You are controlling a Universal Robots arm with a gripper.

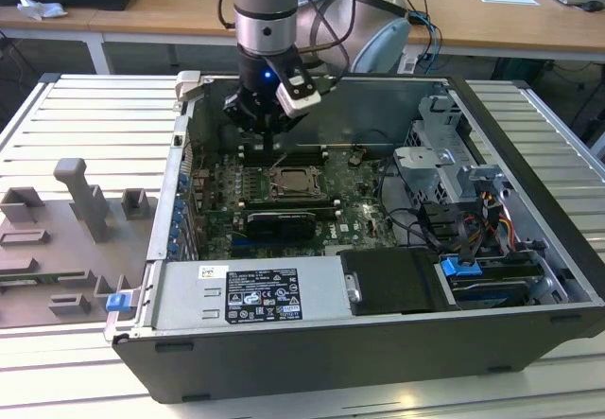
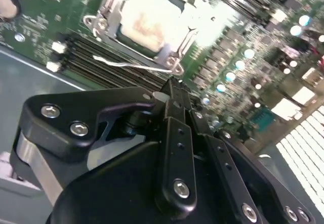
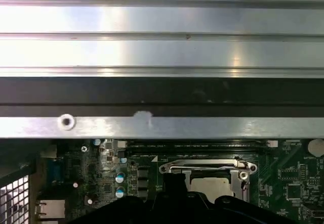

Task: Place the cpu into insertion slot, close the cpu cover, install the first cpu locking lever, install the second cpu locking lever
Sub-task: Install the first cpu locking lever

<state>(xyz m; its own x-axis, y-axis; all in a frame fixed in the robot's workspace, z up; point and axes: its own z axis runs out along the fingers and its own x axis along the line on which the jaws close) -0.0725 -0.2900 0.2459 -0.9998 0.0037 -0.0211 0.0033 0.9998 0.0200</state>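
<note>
The cpu [image 2: 144, 24] already sits in the insertion slot [image 1: 295, 183] under the shut cpu cover [image 2: 112, 12] – so, I judge, the lever step is in hand – with the hand [image 2: 174, 90] pinched closed on nothing just beside the socket's loose lever [image 2: 132, 65].

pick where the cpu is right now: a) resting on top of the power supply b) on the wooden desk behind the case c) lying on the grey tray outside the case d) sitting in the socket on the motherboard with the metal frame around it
d: in both wrist views the pale cpu lies in the insertion slot on the green motherboard, with the silver cpu cover framing it.
</note>
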